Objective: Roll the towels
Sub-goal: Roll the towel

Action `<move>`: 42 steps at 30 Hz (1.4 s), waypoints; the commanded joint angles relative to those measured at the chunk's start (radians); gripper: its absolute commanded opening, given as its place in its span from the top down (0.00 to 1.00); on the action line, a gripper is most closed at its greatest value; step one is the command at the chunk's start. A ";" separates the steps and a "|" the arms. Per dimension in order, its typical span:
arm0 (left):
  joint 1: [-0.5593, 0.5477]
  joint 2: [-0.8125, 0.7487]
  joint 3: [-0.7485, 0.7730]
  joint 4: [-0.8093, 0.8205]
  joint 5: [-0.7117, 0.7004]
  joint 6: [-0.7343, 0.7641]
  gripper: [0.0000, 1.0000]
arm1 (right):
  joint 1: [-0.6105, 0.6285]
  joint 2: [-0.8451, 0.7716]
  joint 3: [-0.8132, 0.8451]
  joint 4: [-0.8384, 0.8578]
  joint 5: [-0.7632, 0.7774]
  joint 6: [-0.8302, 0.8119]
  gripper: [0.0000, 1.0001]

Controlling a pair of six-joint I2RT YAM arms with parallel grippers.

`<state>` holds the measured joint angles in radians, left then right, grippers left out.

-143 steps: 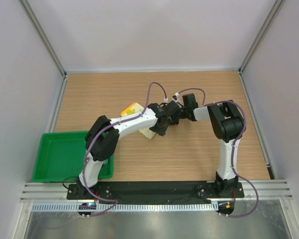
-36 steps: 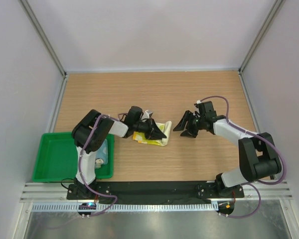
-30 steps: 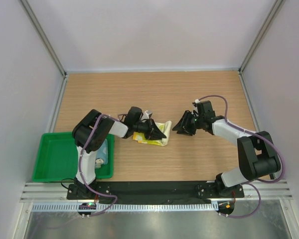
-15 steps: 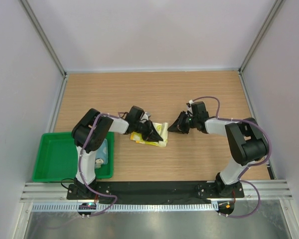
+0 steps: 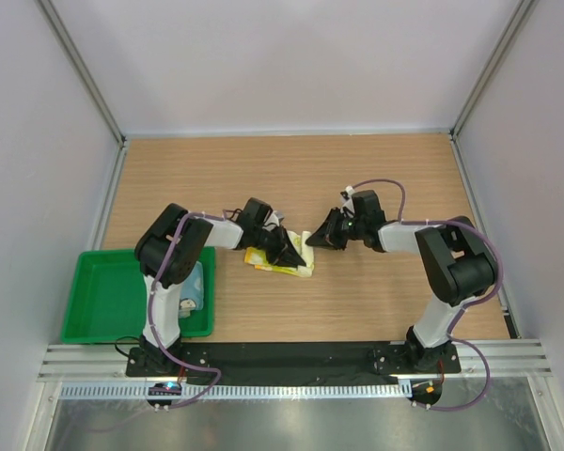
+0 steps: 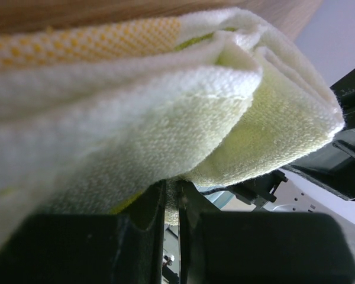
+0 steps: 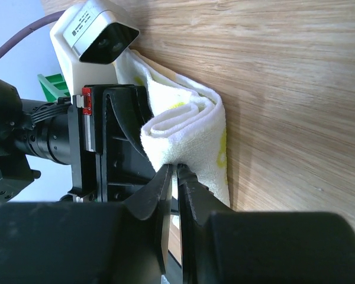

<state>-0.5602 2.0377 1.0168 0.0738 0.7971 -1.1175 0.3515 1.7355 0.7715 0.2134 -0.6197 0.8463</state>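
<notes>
The yellow-cream towel lies bunched and partly rolled on the wooden table, left of centre. My left gripper lies low over it, shut on a fold of the cloth, as the left wrist view shows. My right gripper is shut, and its tips press against the towel's rolled right end. I cannot tell whether any cloth is caught between them. The light blue towel lies in the green tray, mostly hidden under the left arm.
The green plastic tray stands at the near left table edge. The left wrist's white camera housing is close to the right gripper. Grey walls enclose the table on three sides.
My right gripper has moved left across the table until its tips reach the towel's right end. My left gripper has stayed on the towel, shifting it slightly.
</notes>
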 commanded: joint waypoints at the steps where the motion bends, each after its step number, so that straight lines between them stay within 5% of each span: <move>1: 0.013 0.049 -0.001 -0.108 -0.062 0.033 1.00 | 0.010 0.009 0.029 0.086 -0.034 0.014 0.84; 15: 0.019 0.059 0.011 -0.115 -0.045 0.036 1.00 | 0.049 -0.008 0.002 0.117 -0.078 -0.009 0.84; 34: 0.025 0.024 0.008 -0.115 -0.027 0.025 1.00 | 0.026 0.225 0.086 0.164 -0.080 -0.044 0.85; 42: 0.025 -0.037 0.032 -0.248 -0.107 0.119 1.00 | 0.011 0.251 0.068 0.199 -0.075 -0.038 0.85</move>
<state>-0.5457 2.0300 1.0454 -0.0101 0.7868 -1.0691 0.3756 1.9594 0.8425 0.3927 -0.7658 0.8429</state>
